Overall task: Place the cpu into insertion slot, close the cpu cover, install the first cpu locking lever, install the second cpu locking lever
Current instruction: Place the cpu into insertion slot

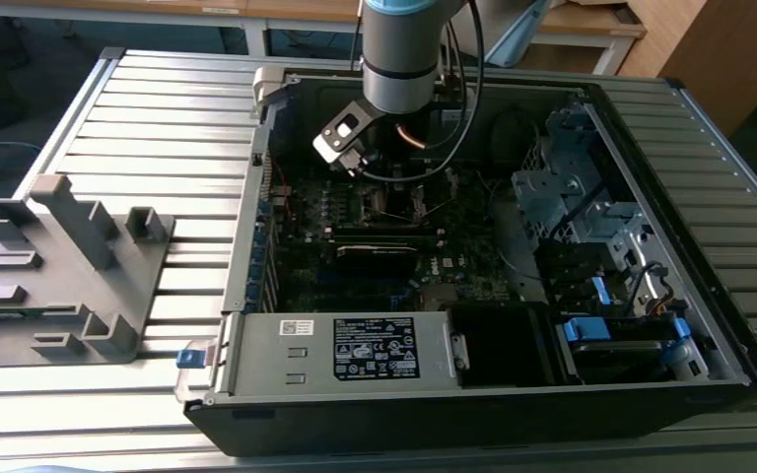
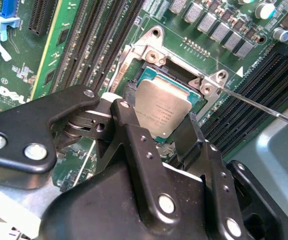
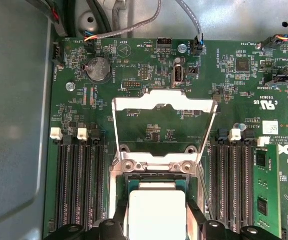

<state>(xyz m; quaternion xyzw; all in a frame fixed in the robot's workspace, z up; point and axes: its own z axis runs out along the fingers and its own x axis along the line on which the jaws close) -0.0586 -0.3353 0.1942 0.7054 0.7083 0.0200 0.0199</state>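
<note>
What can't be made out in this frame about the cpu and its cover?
- cpu, second wrist view: its near edge is behind the pincer, so seating is unclear.
- cpu, first wrist view: it glares white and is cut off by the picture's edge.
- cpu cover, exterior view: too small and dark to make out, partly behind the arm.
</note>
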